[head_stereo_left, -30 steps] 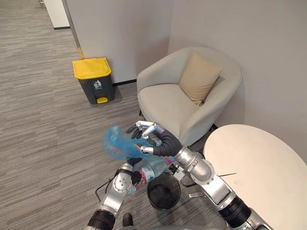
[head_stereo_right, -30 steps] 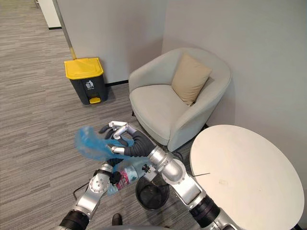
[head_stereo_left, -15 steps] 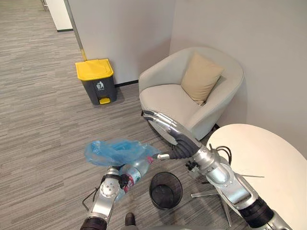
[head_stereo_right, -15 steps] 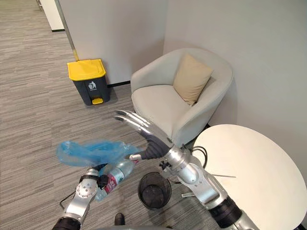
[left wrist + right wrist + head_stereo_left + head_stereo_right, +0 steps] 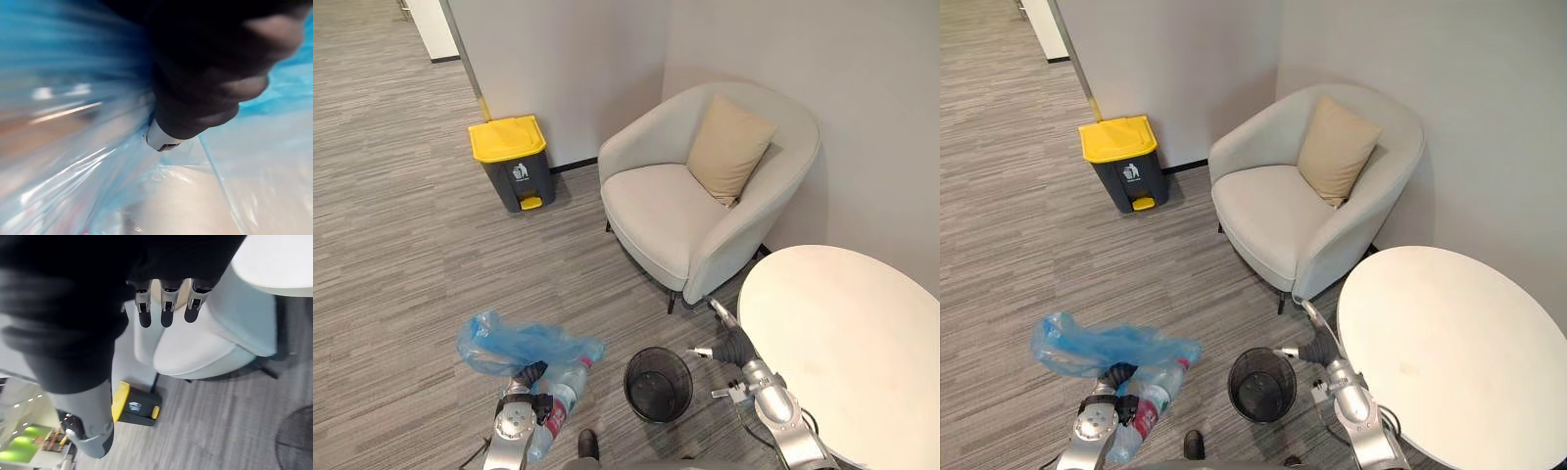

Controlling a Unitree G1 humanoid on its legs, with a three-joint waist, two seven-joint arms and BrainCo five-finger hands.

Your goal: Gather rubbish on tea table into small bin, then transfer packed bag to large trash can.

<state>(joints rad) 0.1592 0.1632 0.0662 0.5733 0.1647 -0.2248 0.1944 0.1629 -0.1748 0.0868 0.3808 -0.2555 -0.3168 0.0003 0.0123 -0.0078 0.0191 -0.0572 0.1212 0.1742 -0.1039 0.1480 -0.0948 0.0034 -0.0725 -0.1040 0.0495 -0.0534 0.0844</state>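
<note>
Bag (image 5: 524,345) of blue plastic, clear bottle (image 5: 560,390) inside, hangs at about table height, your left hand (image 5: 530,376) clamped on its neck. Your right hand (image 5: 728,339) holds nothing, fingers (image 5: 166,316) straight, beside the small black bin (image 5: 658,351). Well apart, the large trash can (image 5: 509,162) stands closed.

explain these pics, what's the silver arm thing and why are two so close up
It is a humanoid robot tidying up. The two wide pictures come from its head cameras, looking down; the two close ones from its wrists. Its left hand grips a crumpled blue plastic bag, a clear plastic bottle apparently inside. Its right hand is open and empty. On the floor: a small black mesh bin, by a round white table, and a grey trash can with a yellow lid.
</note>
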